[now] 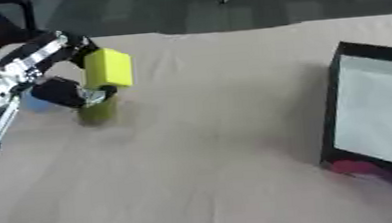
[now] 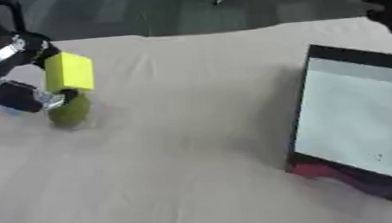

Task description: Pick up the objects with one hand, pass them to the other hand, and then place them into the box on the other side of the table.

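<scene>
Left hand (image 1: pixel 66 91) at the table's far left edge, fingers curled round a yellow block (image 1: pixel 108 68) held above a green rounded object (image 2: pixel 69 111) that sits on the tan table (image 1: pixel 210 132). Only the right eye view catches the right hand (image 2: pixel 391 10) — dark, at the upper right corner, its fingers impossible to make out. The black-rimmed box (image 2: pixel 362 115) lies along the right edge — a broad stretch of bare cloth lies between it and the block.

A big tan tabletop (image 1: pixel 202 148) fills most of the view. Behind its far edge lies a dark grey floor (image 1: pixel 252 3).
</scene>
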